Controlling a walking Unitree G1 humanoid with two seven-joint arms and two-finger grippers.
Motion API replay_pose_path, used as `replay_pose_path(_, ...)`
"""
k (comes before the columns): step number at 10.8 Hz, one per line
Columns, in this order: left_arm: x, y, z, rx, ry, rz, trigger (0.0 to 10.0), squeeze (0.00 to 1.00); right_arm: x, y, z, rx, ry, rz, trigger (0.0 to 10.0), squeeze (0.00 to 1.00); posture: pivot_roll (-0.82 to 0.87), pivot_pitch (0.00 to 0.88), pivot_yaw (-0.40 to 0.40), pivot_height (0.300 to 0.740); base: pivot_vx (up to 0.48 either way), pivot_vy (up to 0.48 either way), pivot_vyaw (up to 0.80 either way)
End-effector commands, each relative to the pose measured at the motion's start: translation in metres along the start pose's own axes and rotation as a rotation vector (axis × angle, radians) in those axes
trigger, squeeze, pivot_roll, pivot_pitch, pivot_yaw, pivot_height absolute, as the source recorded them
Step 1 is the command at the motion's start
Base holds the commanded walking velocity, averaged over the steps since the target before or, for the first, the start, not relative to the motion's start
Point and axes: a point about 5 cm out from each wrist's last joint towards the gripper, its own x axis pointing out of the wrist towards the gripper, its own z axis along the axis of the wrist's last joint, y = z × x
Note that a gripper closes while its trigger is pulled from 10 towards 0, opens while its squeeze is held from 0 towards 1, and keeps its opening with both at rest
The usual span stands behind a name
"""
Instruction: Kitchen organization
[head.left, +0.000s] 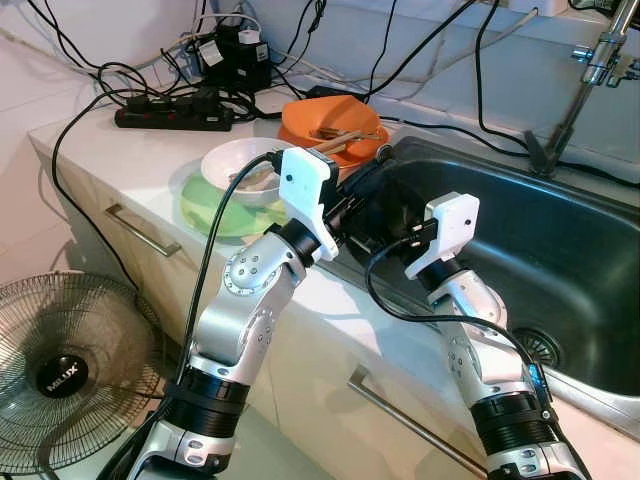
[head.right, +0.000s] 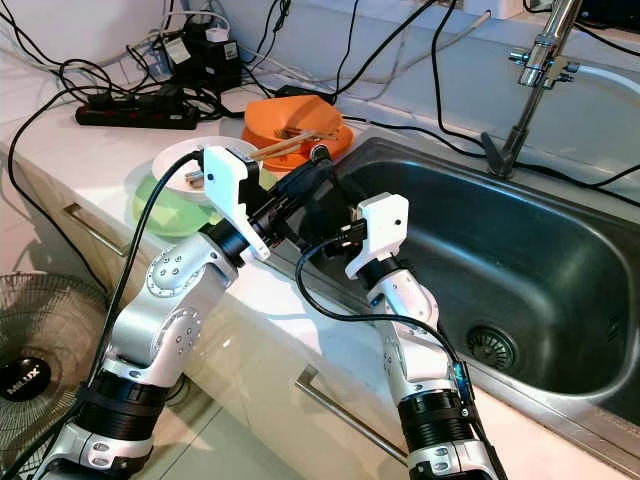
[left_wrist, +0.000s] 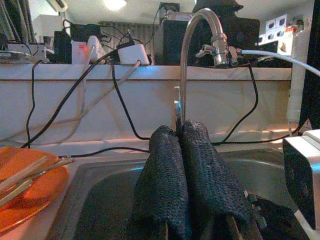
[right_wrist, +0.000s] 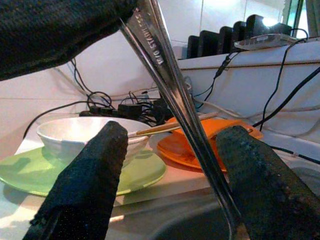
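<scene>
I have both hands over the near left corner of the sink (head.left: 560, 250). My left hand (left_wrist: 181, 150) has its fingers pressed together on the handle of a steel utensil (right_wrist: 170, 85); I can see only the thin metal edge sticking up between the fingertips, with the tap (left_wrist: 200, 30) straight beyond it. My right hand (right_wrist: 170, 165) sits just below and beside the left, its fingers apart, one on either side of the slanting handle without touching it. Beyond the right hand, on the desk (head.left: 100, 150), a white bowl (head.left: 243, 165) rests on a green plate (head.left: 205, 212). Just past those stands an orange plate (head.left: 330, 122) with chopsticks (head.left: 345, 140) lying across it.
</scene>
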Motion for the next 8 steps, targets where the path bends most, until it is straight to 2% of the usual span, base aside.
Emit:
replay_pose_path(1,0.0010,-0.0039,-0.0006,-0.002,0.006,-0.026,10.0,0.00,0.0001,0.0009,-0.0016,-0.002,0.015,-0.002,0.0,0.00,0.17,0.000,0.022,0.740,0.000,0.000,0.00)
replay_pose_path(8,0.0013,-0.0040,0.0007,0.007,-0.002,-0.023,10.0,0.00,-0.0017,0.0006,-0.0036,-0.005,0.023,0.000,0.0,0.00,0.17,0.000,0.020,0.740,0.000,0.000,0.00)
